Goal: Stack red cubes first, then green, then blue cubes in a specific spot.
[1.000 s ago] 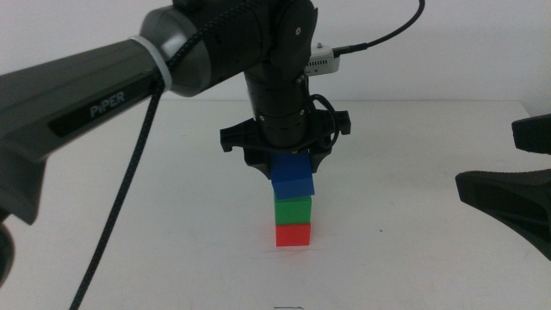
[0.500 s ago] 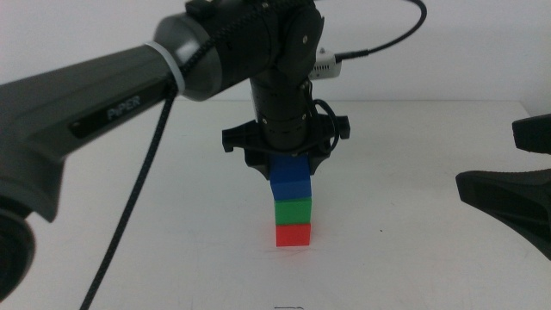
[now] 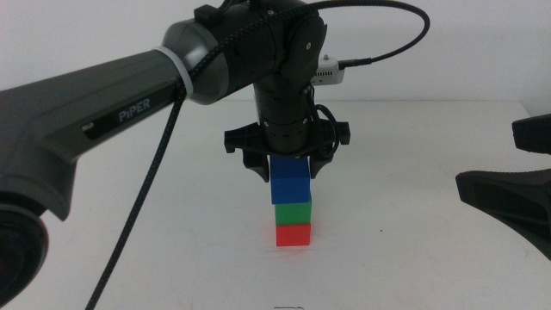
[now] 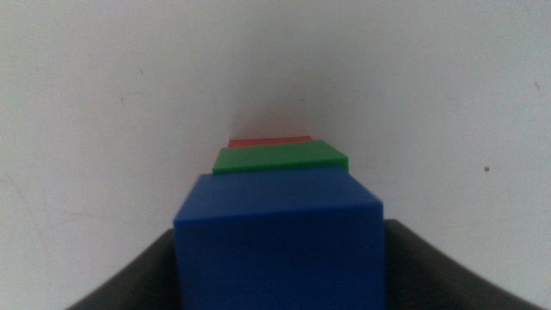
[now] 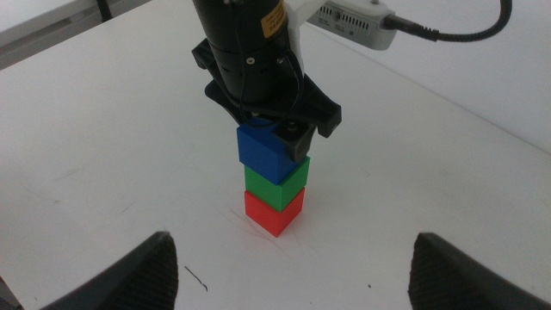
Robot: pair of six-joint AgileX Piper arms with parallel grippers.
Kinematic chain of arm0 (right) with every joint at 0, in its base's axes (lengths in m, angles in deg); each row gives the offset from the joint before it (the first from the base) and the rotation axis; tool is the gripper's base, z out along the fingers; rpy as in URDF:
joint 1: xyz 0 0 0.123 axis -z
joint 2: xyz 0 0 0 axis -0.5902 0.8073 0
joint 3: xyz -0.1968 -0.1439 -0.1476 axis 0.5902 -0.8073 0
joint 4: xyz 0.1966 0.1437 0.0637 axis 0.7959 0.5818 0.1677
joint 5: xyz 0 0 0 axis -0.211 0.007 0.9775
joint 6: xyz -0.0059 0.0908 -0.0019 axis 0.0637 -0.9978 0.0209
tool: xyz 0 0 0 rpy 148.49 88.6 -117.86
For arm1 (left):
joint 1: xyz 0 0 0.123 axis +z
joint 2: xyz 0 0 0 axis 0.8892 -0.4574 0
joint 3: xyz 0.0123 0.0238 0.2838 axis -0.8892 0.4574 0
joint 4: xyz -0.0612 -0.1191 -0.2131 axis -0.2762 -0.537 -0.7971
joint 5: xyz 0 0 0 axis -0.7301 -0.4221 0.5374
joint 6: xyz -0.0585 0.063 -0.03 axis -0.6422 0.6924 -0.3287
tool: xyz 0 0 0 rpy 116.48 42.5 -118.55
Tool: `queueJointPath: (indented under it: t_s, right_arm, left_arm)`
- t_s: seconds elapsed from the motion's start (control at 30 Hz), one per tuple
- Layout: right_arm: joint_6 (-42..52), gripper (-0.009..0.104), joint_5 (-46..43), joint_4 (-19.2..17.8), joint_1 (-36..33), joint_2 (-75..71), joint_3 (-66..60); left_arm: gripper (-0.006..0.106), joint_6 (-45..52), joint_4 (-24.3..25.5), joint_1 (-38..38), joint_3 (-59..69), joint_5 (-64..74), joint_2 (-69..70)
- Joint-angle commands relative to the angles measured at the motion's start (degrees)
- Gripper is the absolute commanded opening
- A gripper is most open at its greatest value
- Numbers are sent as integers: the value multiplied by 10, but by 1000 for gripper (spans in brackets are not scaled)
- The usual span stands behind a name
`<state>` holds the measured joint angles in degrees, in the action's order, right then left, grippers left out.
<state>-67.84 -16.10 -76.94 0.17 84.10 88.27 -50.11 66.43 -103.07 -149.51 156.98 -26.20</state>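
1. From the left of the middle view, the left arm (image 3: 103, 112) reaches over the white tabletop (image 3: 155, 215) and points its gripper (image 3: 287, 168) straight down at the stack
2. At the centre, the left fingers (image 3: 258, 168) sit on either side of the blue cube (image 3: 290, 183), narrow, holding it by its sides
3. Under it, the blue cube rests on the green cube (image 3: 293, 212), which rests on the red cube (image 3: 293, 234); the red one sits on the tabletop
4. Seen from the left wrist, the blue cube (image 4: 280, 237) fills the space between the fingers, with the edges of the green (image 4: 280, 158) and red (image 4: 269, 140) showing past it
5. At the right edge, the right gripper (image 5: 293, 267) waits well apart from the stack, its fingers (image 5: 129, 275) spread wide with nothing between them
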Motion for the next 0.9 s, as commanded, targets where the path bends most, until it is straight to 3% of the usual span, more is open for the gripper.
queueJointPath:
  t_s: [0.0,0.17,0.43,0.6,0.87]
  right_arm:
    - [7,79,-38,-3,5,-2,14]
    - [7,79,-38,-3,5,-2,14]
    - [7,79,-38,-3,5,-2,14]
    - [7,79,-38,-3,5,-2,14]
    - [7,79,-38,-3,5,-2,14]
  left_arm:
    - [78,3,2,-2,-15,3,29]
    - [93,3,2,-2,-15,-11,29]
    - [94,55,8,-2,-17,-17,76]
    - [94,91,43,-2,-17,6,145]
    - [94,117,165,-2,-15,47,237]
